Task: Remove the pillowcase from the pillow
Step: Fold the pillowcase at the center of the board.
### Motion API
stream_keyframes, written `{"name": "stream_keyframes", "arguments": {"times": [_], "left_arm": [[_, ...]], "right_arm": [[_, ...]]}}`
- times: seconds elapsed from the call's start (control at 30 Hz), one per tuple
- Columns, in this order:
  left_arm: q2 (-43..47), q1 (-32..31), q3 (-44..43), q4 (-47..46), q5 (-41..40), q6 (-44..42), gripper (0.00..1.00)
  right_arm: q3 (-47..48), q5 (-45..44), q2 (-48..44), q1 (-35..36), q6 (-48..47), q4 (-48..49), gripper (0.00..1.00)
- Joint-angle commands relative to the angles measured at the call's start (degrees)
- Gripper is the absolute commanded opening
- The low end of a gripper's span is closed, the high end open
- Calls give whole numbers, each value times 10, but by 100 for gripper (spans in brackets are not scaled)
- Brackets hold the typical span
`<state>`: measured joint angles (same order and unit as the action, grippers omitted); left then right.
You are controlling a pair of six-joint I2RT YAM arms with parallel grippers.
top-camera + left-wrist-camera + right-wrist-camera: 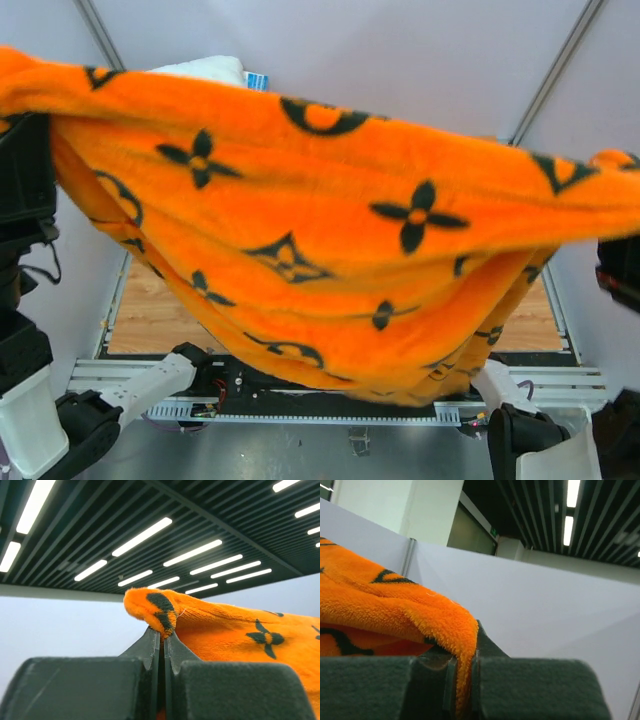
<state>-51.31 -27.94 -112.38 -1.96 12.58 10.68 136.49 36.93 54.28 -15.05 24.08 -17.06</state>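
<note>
Hanging spread wide in the air and sagging in the middle: the orange monogram pillowcase (330,250). Pinched at its left corner by the left gripper (161,636), jaws almost together on a fold of plush. Pinched at its right edge by the right gripper (462,667), jaws equally tight on the fabric. Behind its upper left edge, a small part of the white pillow (205,68). Below the pillowcase, the wooden table (150,315).

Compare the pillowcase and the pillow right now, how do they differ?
The pillowcase is bright orange with black motifs; the pillow is plain white. The pillowcase stretches across the whole overhead view, sagging; the pillow shows only as a small patch above its top edge. Both look soft.
</note>
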Motion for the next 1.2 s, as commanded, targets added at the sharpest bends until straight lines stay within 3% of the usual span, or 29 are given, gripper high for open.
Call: {"name": "stream_keyframes", "arguments": {"times": [0.0,0.23,0.43,0.57,0.7,0.83,1.03,1.17], "left_arm": [[-84,0,-1,52,-9,-17,0],[-245,0,-24,33,-19,-41,0],[-461,28,-130,14,-9,-26,0],[-611,45,-199,-30,-16,-10,0],[-771,68,-296,-110,-16,31,0],[-858,96,-306,-265,-12,93,0],[-848,112,-254,-336,-15,109,0],[-860,118,-318,-305,-19,91,0]], "right_arm": [[-76,-75,57,16,6,-36,1],[-180,-124,138,15,-24,-27,1],[-317,-143,220,-3,-35,49,1],[-359,-135,310,-18,-37,104,1],[-325,-126,428,-25,-49,129,1],[-227,-97,535,-37,-46,110,1],[-206,-100,539,-46,-48,146,1],[-154,-118,545,-50,-57,147,1]]}}
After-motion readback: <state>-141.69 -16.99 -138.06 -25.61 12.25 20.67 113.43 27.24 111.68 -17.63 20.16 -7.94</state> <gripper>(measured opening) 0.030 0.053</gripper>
